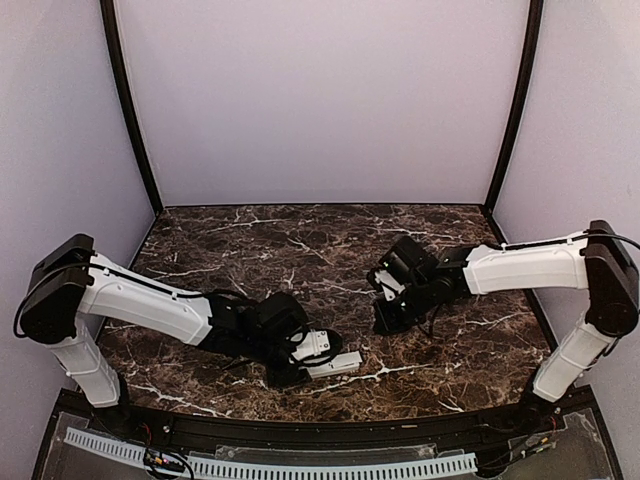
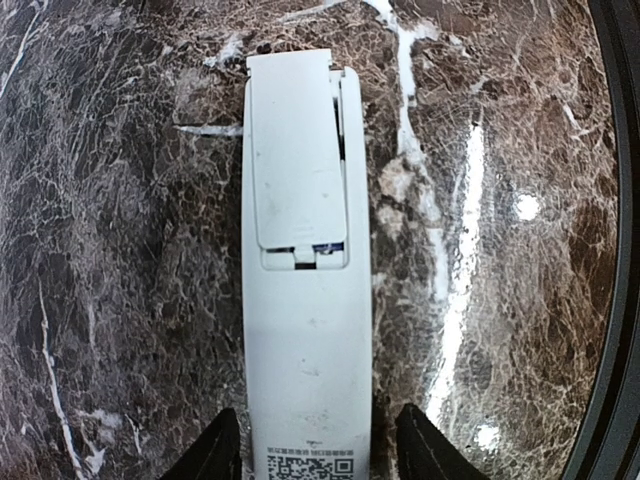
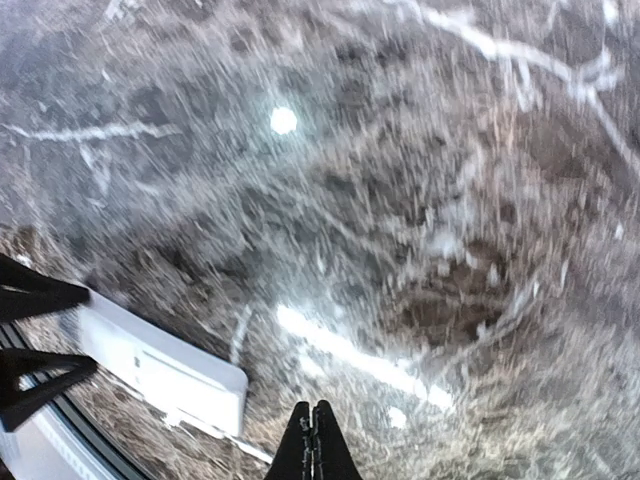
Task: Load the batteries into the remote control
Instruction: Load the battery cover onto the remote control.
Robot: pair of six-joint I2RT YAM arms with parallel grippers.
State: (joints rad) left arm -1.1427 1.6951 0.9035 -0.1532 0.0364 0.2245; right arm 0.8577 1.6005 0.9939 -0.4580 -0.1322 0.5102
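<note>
The white remote control lies back up on the marble table, near the front edge in the top view. A white battery cover sits slightly askew over its recess. A thin dark bluish sliver shows in the gap at the cover's lower edge; no loose batteries are in view. My left gripper is open and straddles the remote's near end, its fingers close beside the sides. My right gripper is shut and empty, hovering just right of the remote, and shows in the top view.
The dark marble table is walled by pale panels at the back and sides. Its black front rim runs close to the remote. The right wrist view is motion-blurred.
</note>
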